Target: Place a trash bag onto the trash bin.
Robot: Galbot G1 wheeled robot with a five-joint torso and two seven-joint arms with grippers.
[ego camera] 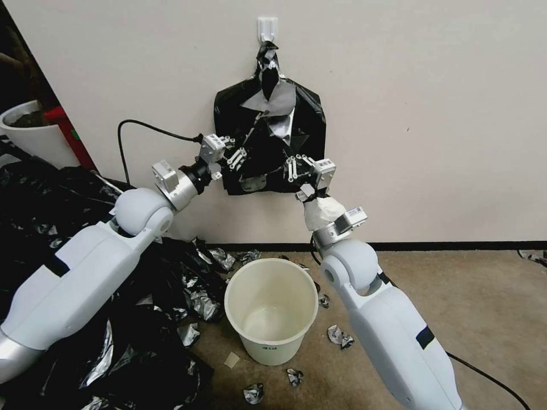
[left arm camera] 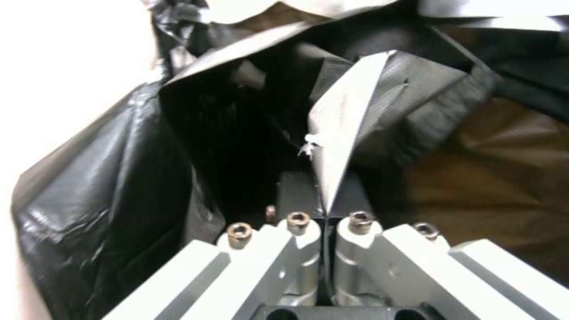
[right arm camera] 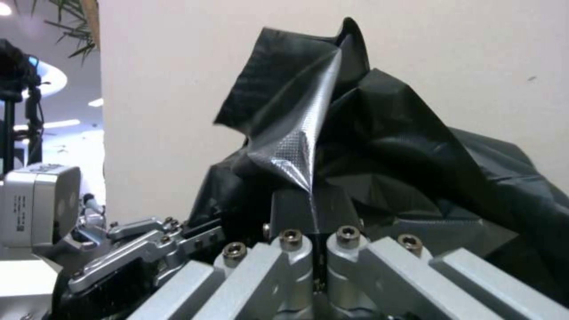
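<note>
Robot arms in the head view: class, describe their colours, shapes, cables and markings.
Both arms have smooth white-grey shells, ball-shaped joints and black bands. The left claw and right claw are silver metal linkages with bolts. A black cable loops to the left wrist; white wrapping covers the right wrist.

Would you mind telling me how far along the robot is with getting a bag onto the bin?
Early. Done: both grippers have reached the bag hanging from the wall hook. In hand: the left gripper and right gripper are each shut on a fold of the trash bag. Left: the trash bin stands unlined on the floor below.
</note>
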